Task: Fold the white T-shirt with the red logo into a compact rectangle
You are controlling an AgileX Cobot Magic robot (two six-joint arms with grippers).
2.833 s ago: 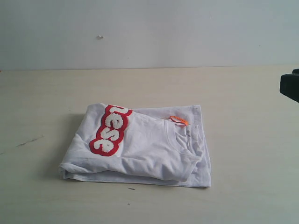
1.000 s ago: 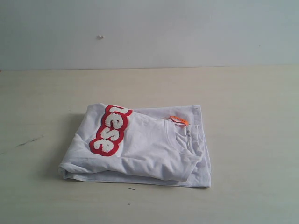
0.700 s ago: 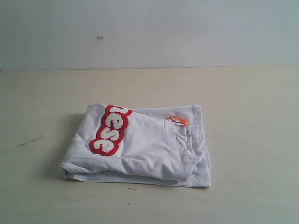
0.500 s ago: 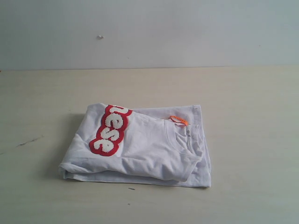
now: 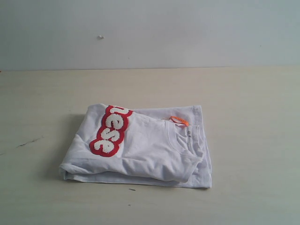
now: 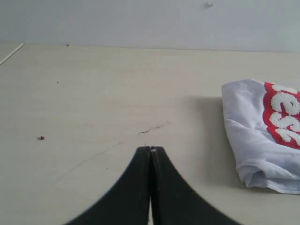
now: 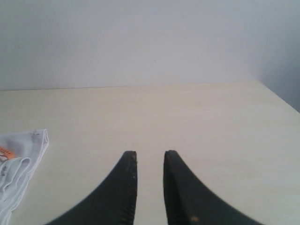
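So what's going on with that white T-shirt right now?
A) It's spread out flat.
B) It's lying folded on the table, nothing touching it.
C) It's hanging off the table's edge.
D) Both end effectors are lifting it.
B: the white T-shirt lies folded on the table with the red logo on top. The left end effector, shut, and the right end effector, slightly open, are both clear of it.
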